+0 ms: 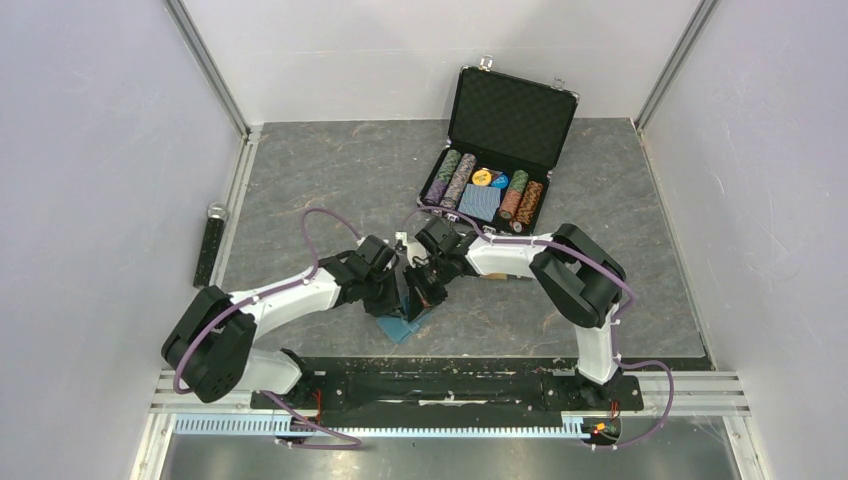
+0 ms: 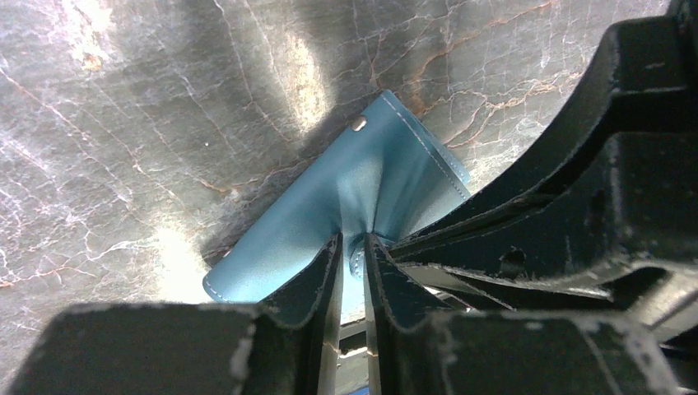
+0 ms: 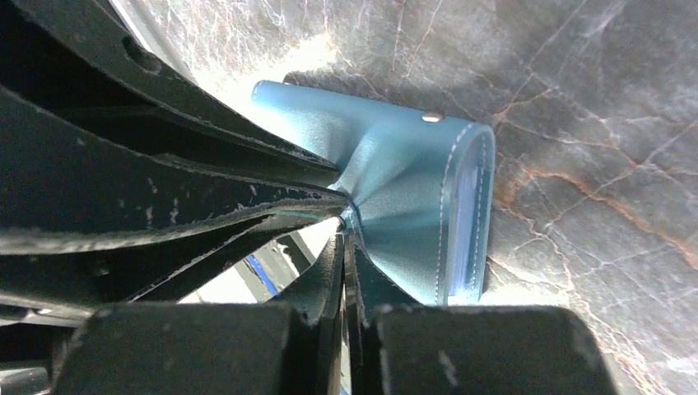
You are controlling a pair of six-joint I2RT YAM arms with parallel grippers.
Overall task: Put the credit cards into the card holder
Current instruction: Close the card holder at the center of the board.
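The teal-blue card holder (image 1: pixel 403 324) lies on the dark marbled table near the front, one side lifted. Both grippers meet on it. My left gripper (image 2: pixel 354 240) is shut on a pinched fold of the card holder (image 2: pixel 313 222), with a metal snap showing beyond its fingertips. My right gripper (image 3: pixel 346 222) is shut on the same fold of the card holder (image 3: pixel 403 189) from the other side. In the top view the left gripper (image 1: pixel 408 283) and the right gripper (image 1: pixel 432 286) almost touch. No credit card shows plainly; a tan sliver (image 1: pixel 492 277) peeks from under my right forearm.
An open black metal-edged case (image 1: pixel 512 110) stands at the back right, holding rows of striped poker chips (image 1: pixel 455 178) and a blue patterned deck (image 1: pixel 480 203). A black strip with a small silvery object (image 1: pixel 215 212) lies along the left wall.
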